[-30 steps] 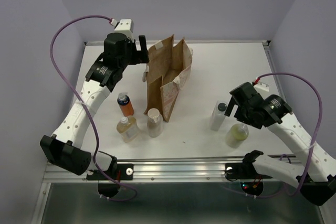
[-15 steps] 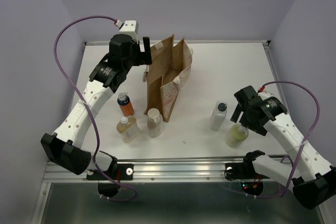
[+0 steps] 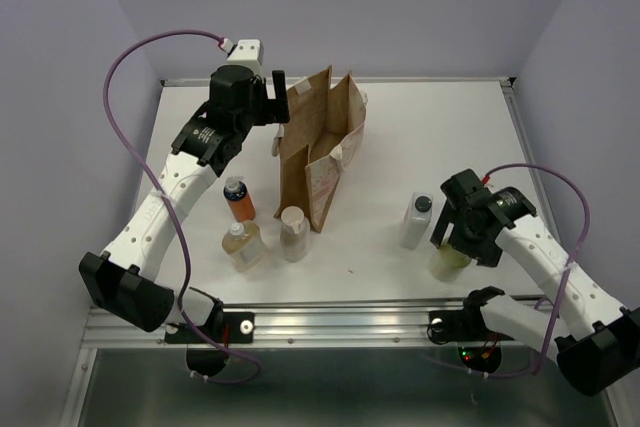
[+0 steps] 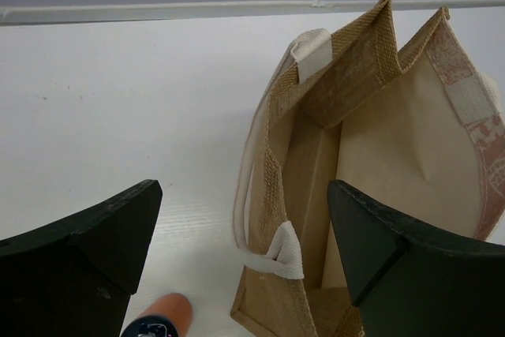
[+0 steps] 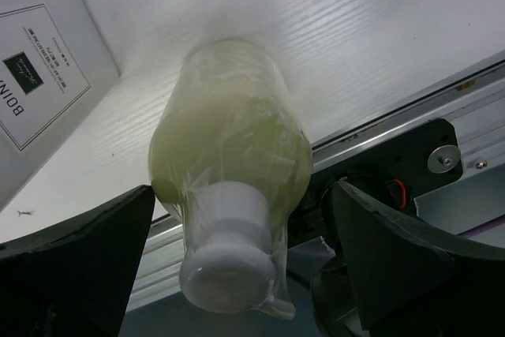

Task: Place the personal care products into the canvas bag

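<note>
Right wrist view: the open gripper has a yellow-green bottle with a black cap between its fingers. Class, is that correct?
The cap is white, not black, as the right wrist view shows; the open right gripper does have the yellow-green bottle between its fingers.

The left arm (image 3: 165, 192) reaches from its near-left base up and away, with the wrist bent to the right. The left hand (image 3: 274, 97) hangs high and level, its fingers (image 4: 87, 234) spread wide apart. The right arm (image 3: 550, 267) folds in from the near-right base. The right hand (image 3: 452, 234) sits low and points downward, its fingers (image 5: 394, 258) also spread wide.
</note>
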